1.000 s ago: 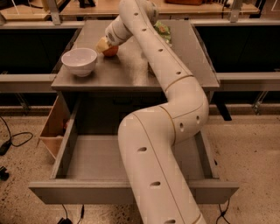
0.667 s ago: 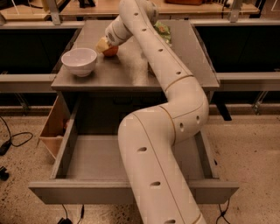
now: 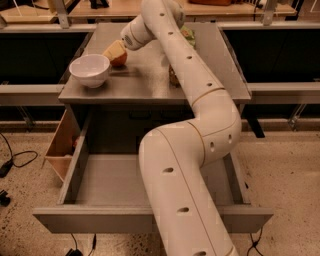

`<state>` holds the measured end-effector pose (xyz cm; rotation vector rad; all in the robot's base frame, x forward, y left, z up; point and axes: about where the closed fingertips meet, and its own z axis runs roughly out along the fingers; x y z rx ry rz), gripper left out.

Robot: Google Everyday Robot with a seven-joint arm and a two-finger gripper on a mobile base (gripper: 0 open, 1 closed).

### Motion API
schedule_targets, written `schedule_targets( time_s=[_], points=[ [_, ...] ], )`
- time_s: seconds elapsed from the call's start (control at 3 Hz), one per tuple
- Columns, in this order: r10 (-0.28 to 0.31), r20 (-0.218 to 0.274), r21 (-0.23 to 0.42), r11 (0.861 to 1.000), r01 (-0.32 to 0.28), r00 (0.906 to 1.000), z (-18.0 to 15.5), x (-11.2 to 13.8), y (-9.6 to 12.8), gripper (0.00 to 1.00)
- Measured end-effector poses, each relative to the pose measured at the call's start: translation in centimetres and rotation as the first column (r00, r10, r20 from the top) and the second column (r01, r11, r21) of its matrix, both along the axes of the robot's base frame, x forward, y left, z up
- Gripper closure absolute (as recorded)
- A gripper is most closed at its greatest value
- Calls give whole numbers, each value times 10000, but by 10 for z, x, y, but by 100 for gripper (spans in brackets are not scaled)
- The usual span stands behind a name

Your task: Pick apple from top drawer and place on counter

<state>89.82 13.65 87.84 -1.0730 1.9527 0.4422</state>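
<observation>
Grey matte flat counter (image 3: 150, 80) on top of the grey cabinet, seen from the front and a little from above. On its left part, small round red-orange apple (image 3: 120, 60), down on the surface, not in the drawer. Just left of it, round white ceramic bowl (image 3: 90, 70), upright, near the fruit; touching or not, cannot tell.

Tan-tipped two-finger gripper (image 3: 115, 51) at the end of the long cream-white jointed arm (image 3: 200, 90), low over the counter, directly against the upper left side of the apple and partly covering it. Clamped on the fruit or already let go: cannot tell from this view.

Below the counter, wide shallow grey metal-look top drawer (image 3: 100, 185), pulled fully out toward the camera, with flat front panel and low side walls. Thick lower part of the arm across its right half, hiding that part of the drawer floor.

At the left side of the drawer, small tan wooden box (image 3: 61, 145), tilted. Behind the arm on the counter, some greenish thing (image 3: 188, 36), mostly hidden. Light wooden tabletop (image 3: 120, 7) at the back. Speckled pale floor (image 3: 285, 165) around, with black cable (image 3: 15, 159) at the left.
</observation>
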Motion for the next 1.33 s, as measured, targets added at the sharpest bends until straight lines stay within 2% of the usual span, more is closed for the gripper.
schedule_targets(
  time_s=[0.33,0.67,1.0,1.33],
  points=[
    [462,241,350,9983,-470,9986,17,-9,-1,0],
    [649,343,137,9978,-654,9973,38,-21,-11,0],
    [413,289,-172,9990,-408,9987,62,-33,-37,0],
    [-13,284,-254,9997,20,9996,91,-47,-74,0]
  ],
)
